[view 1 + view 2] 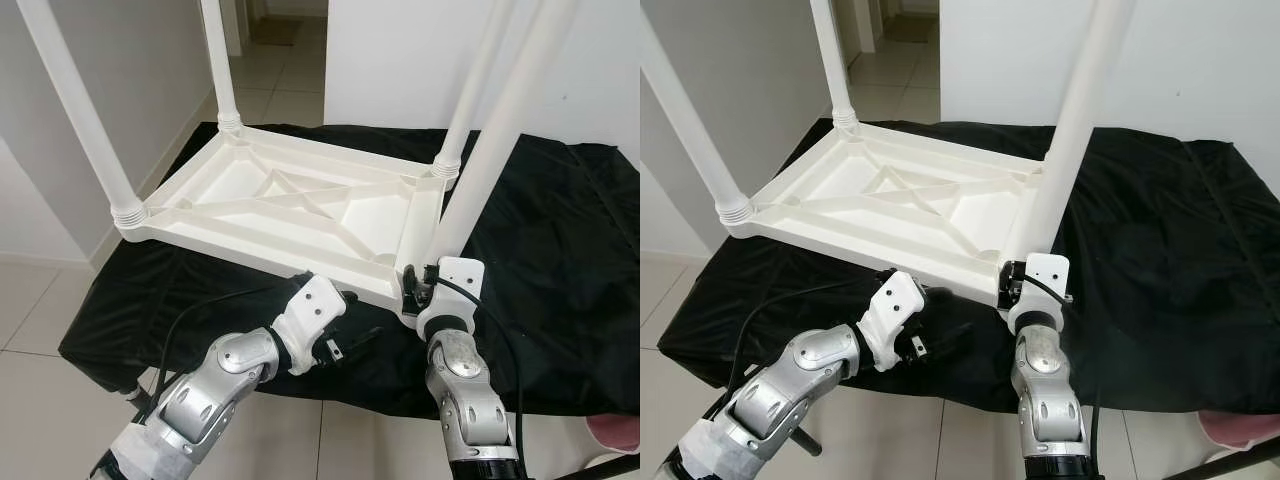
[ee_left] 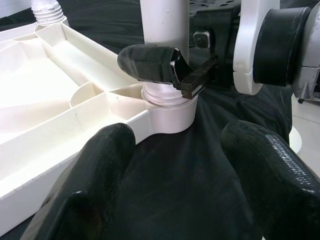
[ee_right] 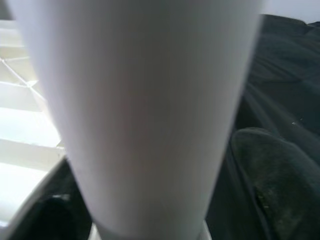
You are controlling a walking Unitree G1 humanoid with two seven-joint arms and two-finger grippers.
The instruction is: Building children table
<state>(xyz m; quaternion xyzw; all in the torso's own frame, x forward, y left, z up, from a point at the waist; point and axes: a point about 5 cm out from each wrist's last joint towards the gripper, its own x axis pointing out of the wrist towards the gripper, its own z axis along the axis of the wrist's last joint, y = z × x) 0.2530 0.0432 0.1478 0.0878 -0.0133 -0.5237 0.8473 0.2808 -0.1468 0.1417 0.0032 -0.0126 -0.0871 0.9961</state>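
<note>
Left eye view: white moulded plastic tabletop [image 1: 290,205], ribbed underside up, lying upside down on a black cloth-covered low surface [image 1: 560,250], four white tapered tubular plastic legs rising from its corners. Three legs at the far and left corners seated in ringed collars; the near-right leg [image 1: 480,170], closest to the robot, in hand now. Right gripper [image 2: 172,70] closed around the base of that leg just above its threaded collar, one black finger [image 2: 147,64] wrapped across the front of the tube, the other hidden behind it. Right wrist view: the white tube very close and blurred, dark finger shapes to either side. Left gripper [image 2: 175,170] low at the near edge of the tabletop, jaws apart, holding nothing, pointed at the same corner socket [image 2: 167,112] over bare black cloth. Judged step: seating or tightening the last leg in its corner socket, so assembly looks nearly done. Next move likely calling for a firm twist or downward press on the leg while the tabletop is steadied, the free left gripper well placed to brace the rim. Tabletop clean, glossy, stiffened by diagonal ribs crossing in the middle; light and liable to slide on the smooth cloth.
</note>
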